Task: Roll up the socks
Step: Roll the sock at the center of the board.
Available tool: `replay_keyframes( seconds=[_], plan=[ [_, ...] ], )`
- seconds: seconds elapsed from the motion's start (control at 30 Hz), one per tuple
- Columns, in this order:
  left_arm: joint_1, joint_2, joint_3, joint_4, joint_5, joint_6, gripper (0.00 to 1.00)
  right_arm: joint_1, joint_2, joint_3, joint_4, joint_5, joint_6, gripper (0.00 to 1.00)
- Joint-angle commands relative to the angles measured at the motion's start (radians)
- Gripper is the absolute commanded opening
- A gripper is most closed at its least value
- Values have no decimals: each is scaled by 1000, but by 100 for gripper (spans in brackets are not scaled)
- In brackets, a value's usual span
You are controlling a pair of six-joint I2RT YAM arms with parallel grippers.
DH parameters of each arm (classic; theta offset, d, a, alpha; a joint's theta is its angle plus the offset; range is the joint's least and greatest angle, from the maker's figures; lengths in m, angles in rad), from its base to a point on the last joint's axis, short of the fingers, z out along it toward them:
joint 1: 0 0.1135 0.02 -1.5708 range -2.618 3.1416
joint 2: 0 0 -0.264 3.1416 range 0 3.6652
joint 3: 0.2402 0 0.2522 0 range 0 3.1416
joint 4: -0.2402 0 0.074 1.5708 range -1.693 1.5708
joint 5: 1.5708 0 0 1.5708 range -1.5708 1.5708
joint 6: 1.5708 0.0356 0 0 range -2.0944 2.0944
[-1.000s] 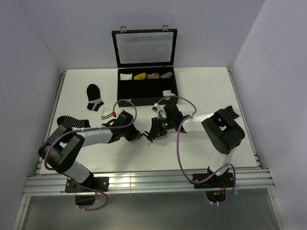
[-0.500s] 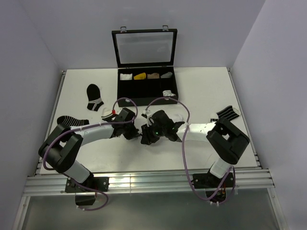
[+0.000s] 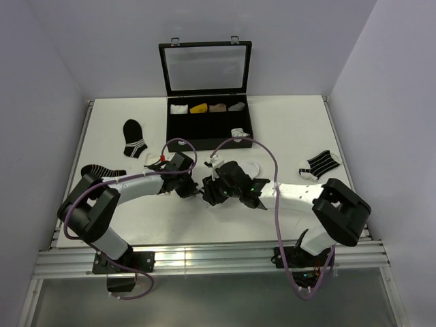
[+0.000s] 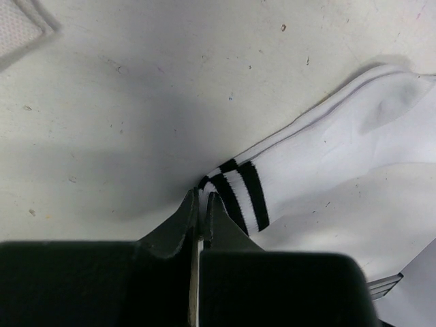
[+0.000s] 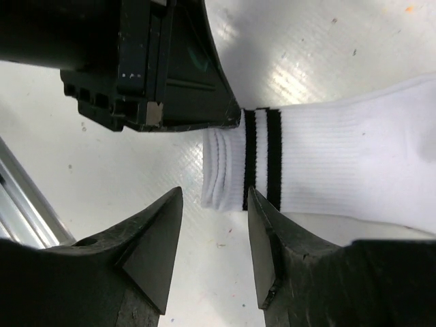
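Note:
A plain white sock with two black cuff bands (image 4: 327, 177) lies flat in mid-table, mostly under my right arm in the top view (image 3: 249, 166). My left gripper (image 4: 202, 197) is shut on the edge of its cuff; it also shows in the top view (image 3: 193, 189). My right gripper (image 5: 214, 193) is open, its fingers either side of the cuff end (image 5: 235, 160), just above the table and facing the left gripper (image 5: 150, 68). The second sock, black with thin white lines (image 3: 319, 163), lies flat at the right.
An open black case (image 3: 176, 128) with a raised lid stands at the back; several rolled socks sit in its compartments, one white-black bundle (image 3: 238, 133) at its front right. Two black socks with white stripes (image 3: 134, 138) (image 3: 102, 172) lie at the left.
My right arm has turned its gripper and raised it a little at the cuff beside the left gripper. The lined sock at the right is now uncovered. The left gripper shifted slightly.

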Motion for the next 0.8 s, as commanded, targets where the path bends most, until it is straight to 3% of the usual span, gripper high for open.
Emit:
replay_keyframes(
  seconds=[0.0,0.53,0.77],
  plan=[
    [-1,12,33,-9,5,4,0,14,-12,-3,33,53,-29,51],
    [2,32,64,-20,41,7,0,157,143,101,-61,231,-72,50],
    [10,40,59,-7,70,-4,0,218,206,161,-128,374,-70,45]
  ],
)
